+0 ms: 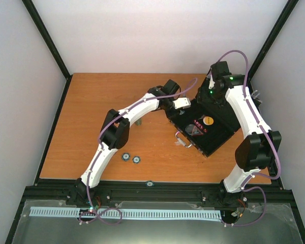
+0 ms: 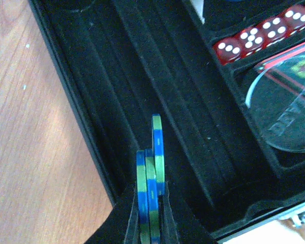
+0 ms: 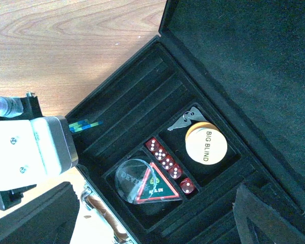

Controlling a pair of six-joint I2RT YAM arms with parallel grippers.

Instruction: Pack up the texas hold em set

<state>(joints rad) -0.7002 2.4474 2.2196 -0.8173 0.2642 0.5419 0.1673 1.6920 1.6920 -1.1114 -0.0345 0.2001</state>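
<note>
Left wrist view: my left gripper (image 2: 151,218) has its jaws pressed narrow on a small stack of blue-and-green chips (image 2: 151,168). It holds them on edge just above the grooved tray of the open black case (image 2: 91,101). In the right wrist view, my right gripper (image 3: 155,208) hangs over the case with the jaws wide and nothing between them. Inside the case lie the red dice (image 3: 168,163) and, beside them, the BIG BLIND disc (image 3: 206,145). Two loose chips (image 1: 125,156) lie on the wooden table (image 1: 101,96), well apart from the case.
</note>
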